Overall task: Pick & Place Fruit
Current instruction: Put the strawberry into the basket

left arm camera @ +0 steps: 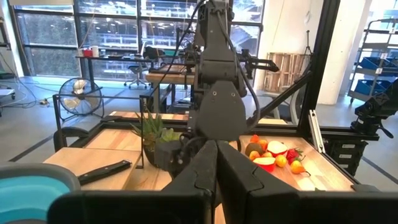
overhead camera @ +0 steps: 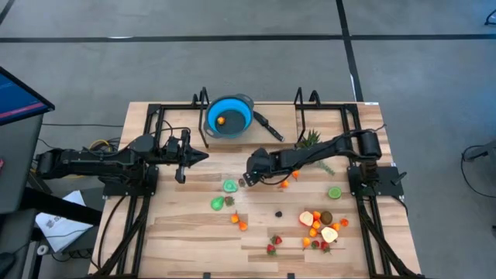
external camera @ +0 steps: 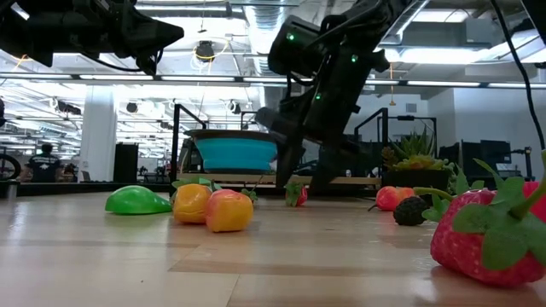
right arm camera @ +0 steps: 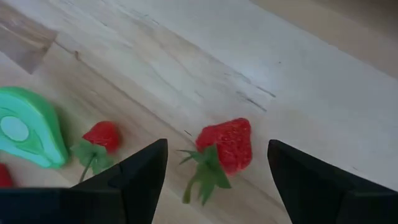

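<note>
Left pincer (overhead camera: 203, 156) is shut on nothing, parked over the left half of the worktop (overhead camera: 186, 232), pointing inward. No job for it now.

Centre: right pincer (right arm camera: 217, 163) is low over the boards with jaws spread wide, straddling 1 strawberry (right arm camera: 227, 146) lying flat, leaf end toward the camera. A second strawberry (right arm camera: 99, 140) and a green pear half (right arm camera: 28, 127) lie just beside it, outside the jaws.

To do this well: drop straight down until the tips nearly touch wood, keep the red body centred, close on the body, not the leaves.

Back centre: blue bowl (overhead camera: 229, 115), 1 orange piece inside, probably the drop target.

Right: remaining fruit pile (overhead camera: 322, 227) near the front-right corner.
</note>
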You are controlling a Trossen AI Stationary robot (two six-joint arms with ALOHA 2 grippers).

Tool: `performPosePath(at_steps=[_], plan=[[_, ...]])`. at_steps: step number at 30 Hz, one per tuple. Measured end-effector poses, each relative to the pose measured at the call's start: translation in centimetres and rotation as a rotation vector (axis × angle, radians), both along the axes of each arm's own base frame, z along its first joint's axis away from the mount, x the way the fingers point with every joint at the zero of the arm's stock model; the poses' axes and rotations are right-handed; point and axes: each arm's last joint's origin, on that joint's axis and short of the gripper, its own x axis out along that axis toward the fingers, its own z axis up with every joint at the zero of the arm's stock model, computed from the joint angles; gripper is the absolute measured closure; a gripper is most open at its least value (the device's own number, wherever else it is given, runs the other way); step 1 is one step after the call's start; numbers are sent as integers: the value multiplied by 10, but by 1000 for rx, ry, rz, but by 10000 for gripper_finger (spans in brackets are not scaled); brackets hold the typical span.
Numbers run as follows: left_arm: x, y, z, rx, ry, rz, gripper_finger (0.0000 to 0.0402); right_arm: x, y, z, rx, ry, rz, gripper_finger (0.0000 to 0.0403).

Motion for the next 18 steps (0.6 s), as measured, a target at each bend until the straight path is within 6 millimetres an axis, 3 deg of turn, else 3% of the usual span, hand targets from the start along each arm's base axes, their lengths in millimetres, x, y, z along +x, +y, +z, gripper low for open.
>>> performPosePath(at_steps=[10, 18], plan=[[0, 0, 0, 0, 0, 0, 399, 0, -3, -1, -5, 2, -8, 132], [0, 0, 0, 0, 0, 0, 399, 7, -5, -18, -19, 4, -14, 132]])
